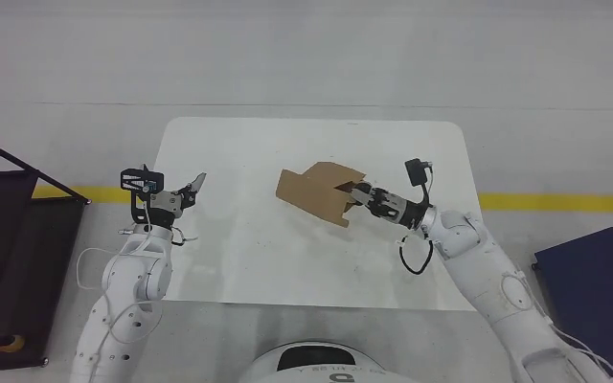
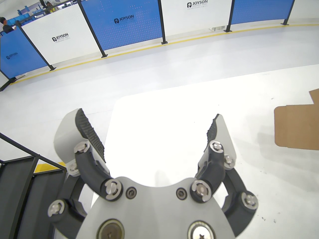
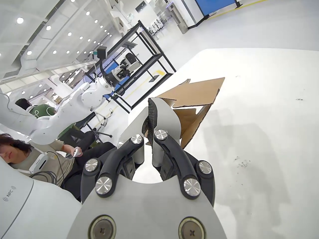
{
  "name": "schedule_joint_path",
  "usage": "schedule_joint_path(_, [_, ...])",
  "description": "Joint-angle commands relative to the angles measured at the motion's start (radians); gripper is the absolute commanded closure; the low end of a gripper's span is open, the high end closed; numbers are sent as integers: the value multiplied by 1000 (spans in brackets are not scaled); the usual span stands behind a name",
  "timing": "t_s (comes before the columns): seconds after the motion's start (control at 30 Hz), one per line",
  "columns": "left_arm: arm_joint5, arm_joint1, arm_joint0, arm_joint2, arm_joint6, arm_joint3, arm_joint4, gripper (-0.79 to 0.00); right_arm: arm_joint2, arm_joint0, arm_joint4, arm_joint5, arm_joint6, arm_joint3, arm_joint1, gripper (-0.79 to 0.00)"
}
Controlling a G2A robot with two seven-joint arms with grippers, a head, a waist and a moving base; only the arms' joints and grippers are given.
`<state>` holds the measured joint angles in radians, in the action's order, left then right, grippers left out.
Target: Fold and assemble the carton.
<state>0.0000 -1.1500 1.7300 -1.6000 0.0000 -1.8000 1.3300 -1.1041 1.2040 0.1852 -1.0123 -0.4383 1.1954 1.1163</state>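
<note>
Probably a factory-hall robot lab: blue-and-white partition panels (image 2: 124,23), yellow floor line (image 1: 541,201).

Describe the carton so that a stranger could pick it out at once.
Start at the white table with rounded corners. Near its middle sits the carton, a half-folded piece of brown cardboard, one edge clamped by the right gripper, jaws shut. It is the only brown thing on the white top.

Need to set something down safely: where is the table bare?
Bare: the table between the left pincer and the carton, and the near strip in front of the carton. Crowded: beside the right pincer, shut on the carton.
</note>
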Motion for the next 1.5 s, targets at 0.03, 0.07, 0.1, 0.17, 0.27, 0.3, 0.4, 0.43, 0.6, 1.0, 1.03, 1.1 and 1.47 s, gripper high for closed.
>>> schedule_joint_path(0.03, [0,0,4,5,11,-8,36,-785,-5,14,35,24,18,38,-1,0])
schedule_joint_path(0.07, [-8,1,12,14,17,-15,62,-785,-12,27,39,14,31,59,-2,0])
schedule_joint_path(0.1, [-17,1,21,23,24,-18,81,-785,-22,39,46,6,45,73,-5,0])
schedule_joint_path(0.17, [-65,2,36,49,34,-14,121,-785,-35,63,51,0,62,102,-8,0])
schedule_joint_path(0.27, [-173,7,61,101,63,-9,226,-785,-49,86,39,0,72,133,-14,0])
schedule_joint_path(0.3, [-203,9,71,116,78,-10,250,-785,-53,92,33,0,73,140,-16,0])
schedule_joint_path(0.4, [-229,8,96,146,114,-18,265,-785,-56,106,1,0,68,164,-21,0])
schedule_joint_path(0.43, [-235,7,101,152,118,-23,252,-785,-59,109,-8,0,67,168,-23,0])
schedule_joint_path(0.6, [-289,6,130,175,127,-64,185,-785,-72,117,-35,0,87,180,-28,0])
schedule_joint_path(1.0, [-212,-24,80,260,99,-111,-183,-785,-69,118,-58,0,141,187,-27,0])
schedule_joint_path(1.03, [-214,-25,64,261,67,-106,-224,-785,-68,117,-62,0,144,184,-27,0])
schedule_joint_path(1.1, [-170,-26,32,262,-8,-89,-193,-785,-71,115,-70,0,148,181,-28,0])
schedule_joint_path(1.47, [-98,-25,15,260,-47,-86,-106,-785,-68,123,-85,0,94,175,-36,0])
